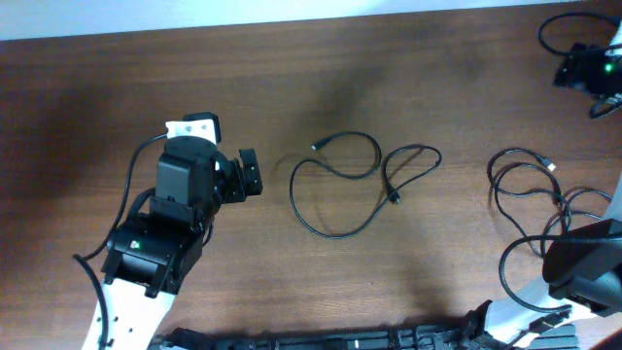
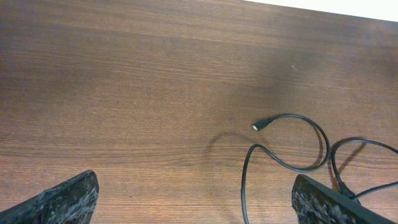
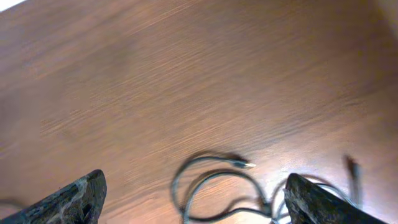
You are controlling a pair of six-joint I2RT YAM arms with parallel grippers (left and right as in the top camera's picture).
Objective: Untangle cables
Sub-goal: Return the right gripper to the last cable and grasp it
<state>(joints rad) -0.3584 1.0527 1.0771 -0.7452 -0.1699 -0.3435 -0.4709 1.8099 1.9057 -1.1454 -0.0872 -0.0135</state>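
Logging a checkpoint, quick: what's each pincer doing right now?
Left pincer: open, holding nothing.
Right pincer: open, holding nothing; the cables lie on the table under it.

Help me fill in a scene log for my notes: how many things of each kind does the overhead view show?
Loose cable, lying apart mid-table: 1
Cable bunch at the right edge: 1 (cords within cannot be counted)
Robot arms, left arm and right arm: 2
Total: 4

Brown wooden table (image 1: 117,78) — white strip (image 1: 146,12) behind
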